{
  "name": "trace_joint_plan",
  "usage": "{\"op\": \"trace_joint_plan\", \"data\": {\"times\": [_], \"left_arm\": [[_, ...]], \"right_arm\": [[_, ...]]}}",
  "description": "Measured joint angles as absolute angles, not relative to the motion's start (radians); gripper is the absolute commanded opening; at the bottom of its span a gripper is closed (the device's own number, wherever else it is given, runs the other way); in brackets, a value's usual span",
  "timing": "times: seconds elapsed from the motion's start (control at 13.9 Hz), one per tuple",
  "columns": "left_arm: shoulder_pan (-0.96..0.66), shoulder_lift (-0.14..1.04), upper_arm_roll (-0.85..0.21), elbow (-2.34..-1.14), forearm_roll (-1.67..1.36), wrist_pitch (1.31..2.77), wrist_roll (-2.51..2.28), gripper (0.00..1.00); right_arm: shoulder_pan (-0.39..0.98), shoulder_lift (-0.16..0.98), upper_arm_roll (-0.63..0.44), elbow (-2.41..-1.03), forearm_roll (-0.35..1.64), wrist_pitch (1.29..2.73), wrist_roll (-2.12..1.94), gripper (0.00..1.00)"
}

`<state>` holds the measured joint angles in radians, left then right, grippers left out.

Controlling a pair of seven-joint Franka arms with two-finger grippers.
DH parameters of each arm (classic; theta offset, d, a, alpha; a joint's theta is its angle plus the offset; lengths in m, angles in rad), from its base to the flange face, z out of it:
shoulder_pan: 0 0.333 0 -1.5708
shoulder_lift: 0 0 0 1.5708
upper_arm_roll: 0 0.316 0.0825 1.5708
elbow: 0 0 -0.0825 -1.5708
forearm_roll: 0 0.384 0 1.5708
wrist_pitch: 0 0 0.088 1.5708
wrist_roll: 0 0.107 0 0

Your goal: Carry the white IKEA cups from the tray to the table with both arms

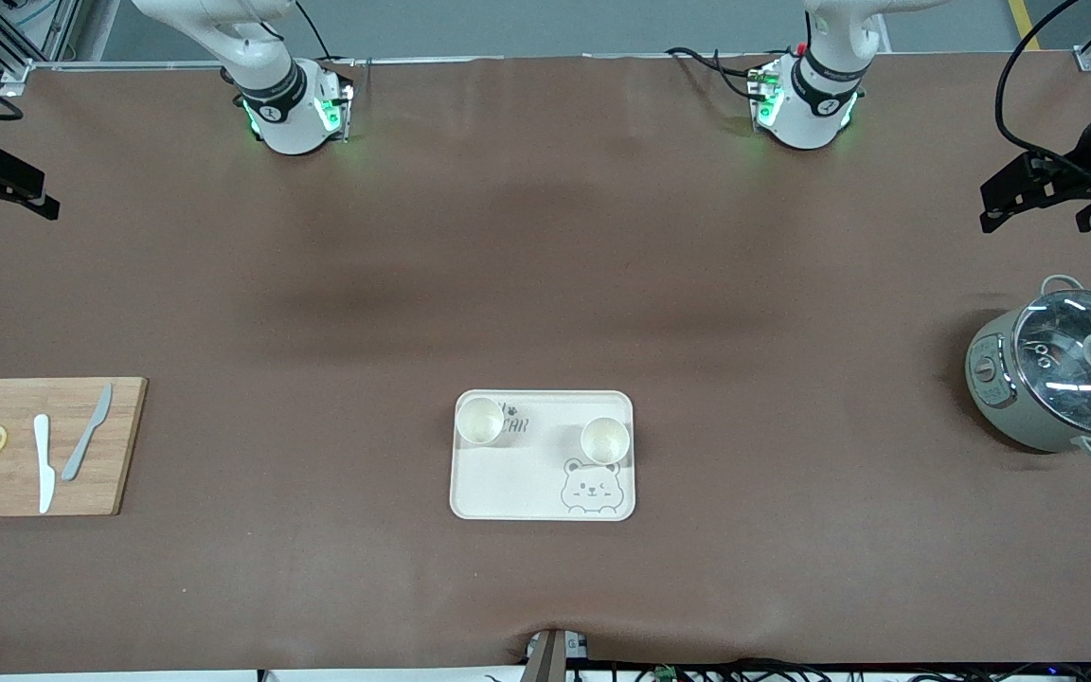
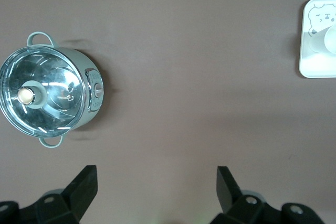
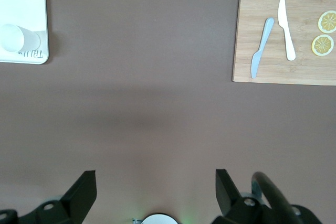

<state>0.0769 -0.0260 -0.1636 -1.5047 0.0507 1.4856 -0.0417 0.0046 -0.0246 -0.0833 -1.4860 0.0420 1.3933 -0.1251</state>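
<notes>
Here, at lower centre of the front view, both white IKEA cups [image 1: 480, 421] [image 1: 604, 440] stand upright on the bear-printed tray [image 1: 517, 483]. In the wrist views, the left gripper [image 2: 156, 184] and right gripper [image 3: 155, 187] hover with fingers wide over bare table [image 1: 545, 237].

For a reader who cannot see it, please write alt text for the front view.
Two white cups stand upright on a bear-printed tray mid-table. The open left gripper waits above a lidded pot; the right gripper waits at the other end, above a cutting board with knives and lemon slices.
</notes>
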Motion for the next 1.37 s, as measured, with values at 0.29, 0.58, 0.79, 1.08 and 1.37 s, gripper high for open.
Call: {"op": "trace_joint_plan", "data": {"times": [0.29, 0.58, 0.79, 1.08, 1.37], "left_arm": [[0.077, -0.026, -0.165, -1.505, 0.051, 1.486, -0.042, 1.00], [0.070, -0.020, -0.166, -1.506, 0.051, 1.486, -0.042, 1.00], [0.068, -0.003, -0.169, -1.508, 0.051, 1.486, -0.043, 1.00], [0.037, 0.031, -0.172, -1.508, 0.050, 1.489, -0.045, 1.00], [0.012, 0.061, -0.179, -1.508, 0.050, 1.505, -0.051, 1.00]], "right_arm": [[0.005, -0.025, -0.084, -1.486, 0.042, 1.392, -0.125, 1.00], [0.004, -0.025, -0.087, -1.486, 0.042, 1.392, -0.124, 1.00], [0.003, -0.025, -0.090, -1.486, 0.042, 1.392, -0.124, 1.00], [0.002, -0.025, -0.090, -1.486, 0.042, 1.387, -0.123, 1.00], [0.002, -0.025, -0.090, -1.486, 0.042, 1.370, -0.123, 1.00]]}}
